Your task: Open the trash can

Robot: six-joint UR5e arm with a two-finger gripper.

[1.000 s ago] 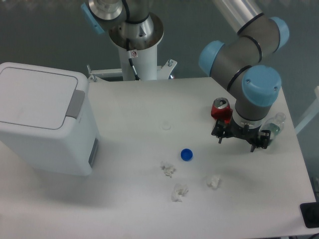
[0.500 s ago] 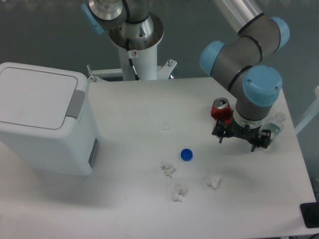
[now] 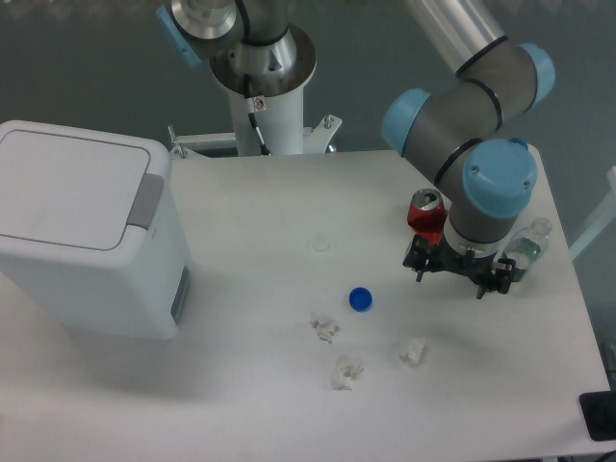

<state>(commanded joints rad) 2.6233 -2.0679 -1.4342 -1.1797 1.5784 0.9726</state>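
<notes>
- Trash can: lid flat and closed.
- My gripper: well right of the trash can, above the table; finger gap unreadable.
- Red soda can: just behind the gripper.

Bare tabletop lies between the gripper and the trash can at nine o'clock. A blue cap and three paper wads sit toward seven o'clock; a faint disc, perhaps a clear lid, lies midway.

we see a red soda can, a blue cap, three crumpled paper scraps and a clear bottle on our table.
</notes>
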